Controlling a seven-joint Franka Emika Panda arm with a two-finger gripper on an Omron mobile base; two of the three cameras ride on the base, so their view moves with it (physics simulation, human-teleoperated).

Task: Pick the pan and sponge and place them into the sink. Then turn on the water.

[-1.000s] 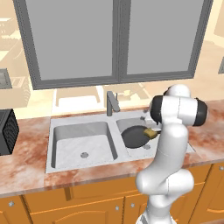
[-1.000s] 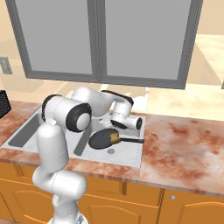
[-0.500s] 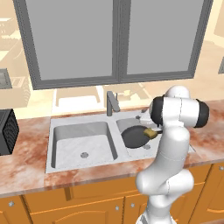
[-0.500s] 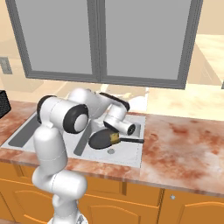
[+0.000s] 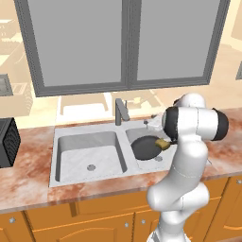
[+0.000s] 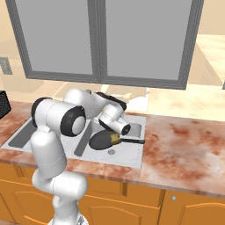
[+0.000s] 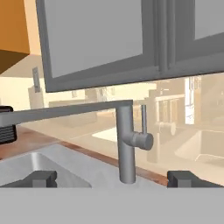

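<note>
1. Left base view: in the middle of the frame we see the light-grey metal sink [image 5: 66, 142], two rectangular bowls set into the mottled reddish stone tabletop [image 5: 28, 189]. The left bowl holds nothing but its round drain. The right bowl holds the round black pan [image 5: 145, 146], with the small yellow sponge [image 5: 162, 144] at its right rim, touching it. The grey angular faucet [image 5: 121, 111] stands behind the divider. A black ribbed box [image 5: 8, 142] sits at the left edge.

2. Right base view: the pan [image 6: 102, 140] lies in the right-hand bowl at centre frame, its thin black handle pointing right, the sponge [image 6: 114, 139] at its handle side.

3. Hand view: the gripper [image 7: 112, 179] is released, its dark fingertips [image 7: 41, 178] wide apart at the bottom, framing the faucet's smooth grey column [image 7: 127, 144].
</note>
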